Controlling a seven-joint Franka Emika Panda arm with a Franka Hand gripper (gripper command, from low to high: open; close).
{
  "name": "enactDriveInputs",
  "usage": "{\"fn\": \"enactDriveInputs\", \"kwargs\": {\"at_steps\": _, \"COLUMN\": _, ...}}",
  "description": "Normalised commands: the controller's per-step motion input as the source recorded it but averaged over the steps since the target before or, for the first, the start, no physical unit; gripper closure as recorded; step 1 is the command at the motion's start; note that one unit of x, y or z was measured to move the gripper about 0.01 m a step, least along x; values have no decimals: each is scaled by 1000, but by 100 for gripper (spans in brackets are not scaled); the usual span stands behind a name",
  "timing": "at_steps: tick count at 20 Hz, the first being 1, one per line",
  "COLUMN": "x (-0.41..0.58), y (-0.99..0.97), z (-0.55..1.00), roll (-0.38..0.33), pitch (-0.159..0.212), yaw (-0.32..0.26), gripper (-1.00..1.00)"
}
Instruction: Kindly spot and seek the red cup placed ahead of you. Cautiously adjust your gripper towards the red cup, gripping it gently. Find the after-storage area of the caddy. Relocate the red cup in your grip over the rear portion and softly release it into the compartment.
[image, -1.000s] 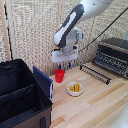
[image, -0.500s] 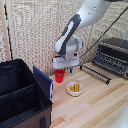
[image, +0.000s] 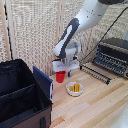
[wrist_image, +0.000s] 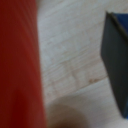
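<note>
The red cup (image: 60, 77) stands on the wooden table beside the caddy's blue side panel (image: 44, 81). The white gripper (image: 62, 71) is directly over the cup and down at its rim; only one of its fingers shows, so I cannot tell whether they grip it. In the wrist view the cup (wrist_image: 19, 65) fills one side as a blurred red wall, with the blue panel (wrist_image: 116, 55) at the other side and bare wood between. The black caddy (image: 37, 95) sits at the exterior view's left. Its rear portion (image: 15, 79) lies behind the long central divider.
A small white bowl with yellow contents (image: 75, 89) sits just to the exterior view's right of the cup. A dark toaster oven (image: 113, 56) and a black rack (image: 95, 73) stand at the right. A slatted screen lines the back.
The gripper has sunk onto the red cup. The cup, bowl and caddy have stayed where they were.
</note>
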Motion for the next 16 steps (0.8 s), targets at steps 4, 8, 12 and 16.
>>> {"fn": "enactDriveInputs", "kwargs": {"at_steps": 4, "x": 0, "y": 332, "z": 61, "roll": -2, "pitch": -132, "yaw": -180, "gripper": 100}}
{"fn": "enactDriveInputs", "kwargs": {"at_steps": 8, "x": 16, "y": 264, "z": 431, "roll": 95, "pitch": -67, "yaw": -175, "gripper": 100}}
{"fn": "enactDriveInputs", "kwargs": {"at_steps": 12, "x": 80, "y": 134, "z": 719, "roll": 135, "pitch": 10, "yaw": -124, "gripper": 100}}
{"fn": "enactDriveInputs", "kwargs": {"at_steps": 16, "x": 74, "y": 66, "z": 814, "roll": 96, "pitch": 81, "yaw": -77, "gripper": 100}}
